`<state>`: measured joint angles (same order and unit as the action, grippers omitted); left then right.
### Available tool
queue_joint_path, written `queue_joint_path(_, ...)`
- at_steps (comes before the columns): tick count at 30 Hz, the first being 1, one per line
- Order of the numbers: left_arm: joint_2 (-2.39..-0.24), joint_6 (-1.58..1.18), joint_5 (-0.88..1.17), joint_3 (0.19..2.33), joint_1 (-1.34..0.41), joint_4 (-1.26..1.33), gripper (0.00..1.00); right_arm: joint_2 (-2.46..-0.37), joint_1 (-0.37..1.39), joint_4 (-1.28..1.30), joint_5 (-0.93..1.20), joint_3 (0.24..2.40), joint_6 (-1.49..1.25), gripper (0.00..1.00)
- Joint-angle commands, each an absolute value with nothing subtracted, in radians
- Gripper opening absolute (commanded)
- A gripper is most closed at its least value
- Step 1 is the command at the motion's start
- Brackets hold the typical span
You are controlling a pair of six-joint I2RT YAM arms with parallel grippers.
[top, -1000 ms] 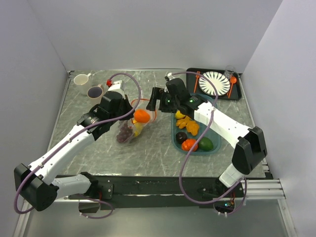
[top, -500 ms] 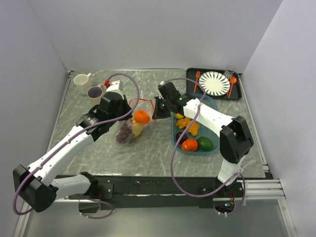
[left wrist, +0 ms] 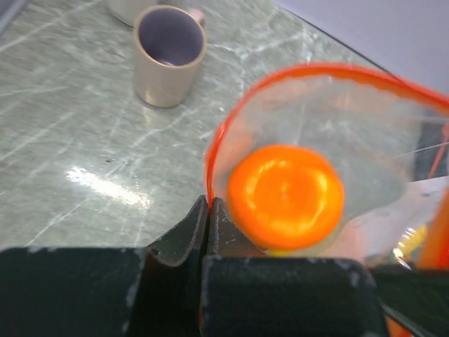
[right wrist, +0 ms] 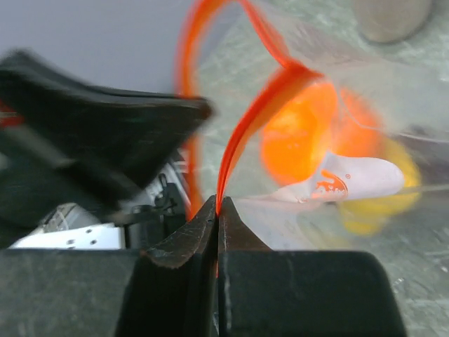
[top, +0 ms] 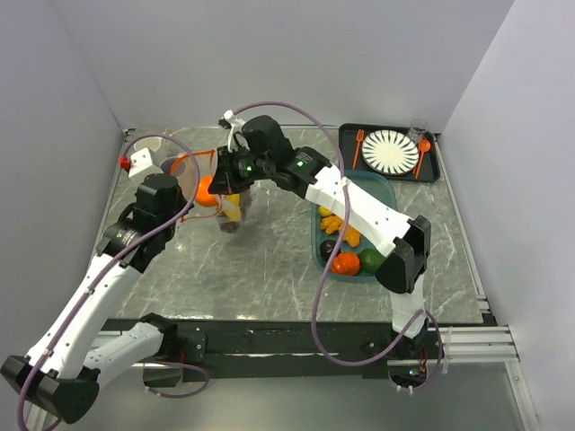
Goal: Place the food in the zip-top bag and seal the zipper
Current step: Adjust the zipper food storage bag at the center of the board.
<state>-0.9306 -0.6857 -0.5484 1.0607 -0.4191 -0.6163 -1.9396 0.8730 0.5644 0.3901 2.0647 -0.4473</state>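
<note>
From above, the zip-top bag [top: 235, 199] sags, weighted by food [top: 207, 190].

Left wrist: our left fingers [left wrist: 209, 210] pinch the zipper [left wrist: 295, 70], food just beyond them.

Right wrist: our right fingers [right wrist: 217, 207] pinch the zipper too. We judge the film floppy and slippery, so we grip the stiffer strip.

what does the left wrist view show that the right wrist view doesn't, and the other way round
Only left wrist: the left claw shut on the zipper, and a clear look down into the beige mug. Only right wrist: the right claw shut on the zipper, with a blurred dark shape beside it. Both: the clear zip-top bag, its orange-red zipper, and the orange fruit inside.
</note>
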Motion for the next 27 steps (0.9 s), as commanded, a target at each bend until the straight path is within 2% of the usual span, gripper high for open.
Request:
queue_joint_path(1,-0.899,-0.7,-0.65,1.12,-0.4,-0.647,0.01,-1.982,0.836,0.595,0.399,2.054,-0.446,0.08)
queue_joint_path(7,-0.962,-0.627,-0.54,1.112,-0.384,-0.584,0.01,-1.98,0.781,0.652,0.235,1.933,-0.498,0.09)
queue_joint_path(12,-1.041,-0.602,-0.358,1.089,-0.383,-0.536,0.01,-1.977,0.742,0.661,0.207,1.835,-0.508,0.1)
queue_joint_path(16,-1.106,-0.627,-0.315,1.094,-0.383,-0.562,0.01,-1.957,0.741,0.635,0.221,1.798,-0.503,0.1)
queue_joint_path(23,-0.973,-0.68,-0.519,1.098,-0.382,-0.583,0.01,-1.781,0.742,0.414,0.32,1.723,-0.531,0.12)
queue_joint_path(27,-0.904,-0.68,-0.644,1.068,-0.365,-0.58,0.01,-1.811,0.758,0.483,0.472,1.9,-0.465,0.15)
